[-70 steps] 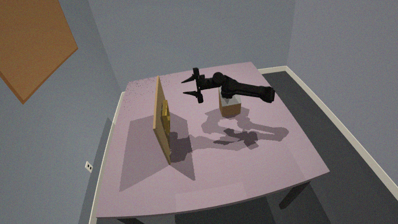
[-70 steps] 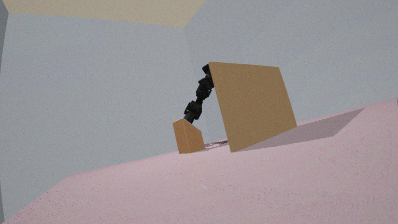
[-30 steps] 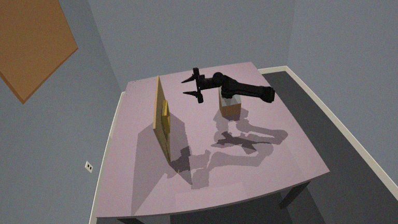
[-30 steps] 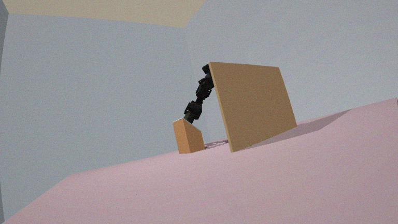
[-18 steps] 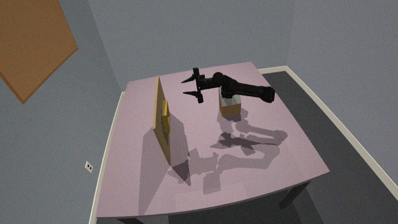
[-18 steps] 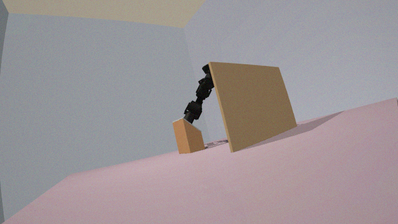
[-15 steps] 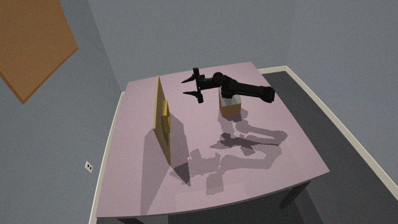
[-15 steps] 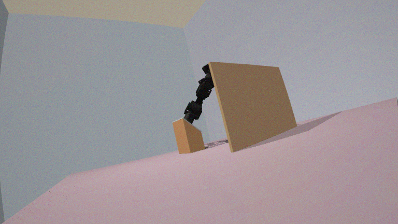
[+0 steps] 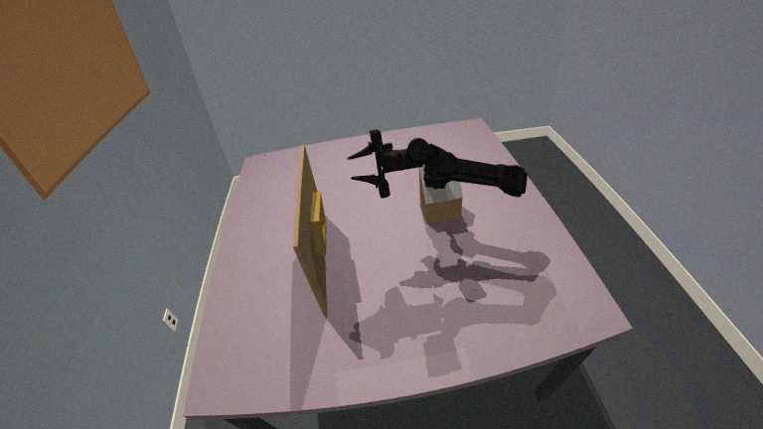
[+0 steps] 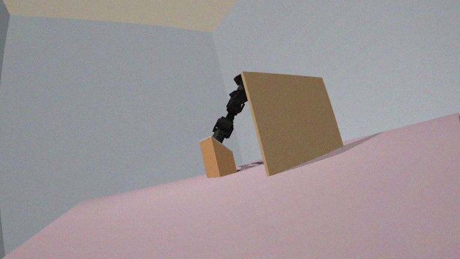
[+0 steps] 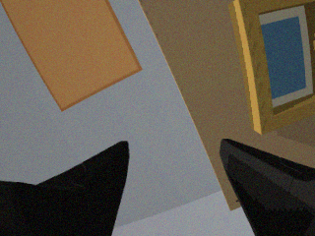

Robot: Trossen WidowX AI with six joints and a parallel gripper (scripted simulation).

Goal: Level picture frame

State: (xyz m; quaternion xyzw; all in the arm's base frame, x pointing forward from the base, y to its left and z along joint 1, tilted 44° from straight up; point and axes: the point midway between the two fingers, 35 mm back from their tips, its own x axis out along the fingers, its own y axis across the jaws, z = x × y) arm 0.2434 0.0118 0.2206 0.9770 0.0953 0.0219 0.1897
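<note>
The picture frame point(image 9: 318, 218) point(image 11: 260, 79) is gold with a white mat and blue picture. It hangs on the upright tan panel point(image 9: 303, 216) point(image 10: 291, 120) point(image 11: 212, 74). In the wrist view it is cut off at the upper right. Its left side there is not parallel to the panel's edge, but perspective makes the tilt hard to judge. My gripper point(image 9: 350, 168) point(image 11: 175, 147) is open and empty, in front of the panel and apart from the frame, which lies up and right of the fingers in the wrist view. The screw and notched strip are hidden.
The arm rises from an orange-brown box point(image 9: 444, 212) point(image 10: 206, 157) on the pink table point(image 9: 252, 346) point(image 10: 169, 222). A large orange-brown board point(image 9: 67, 75) point(image 11: 79, 49) shows at the upper left. The panel hides part of the arm in the exterior view. Shadows cross the table.
</note>
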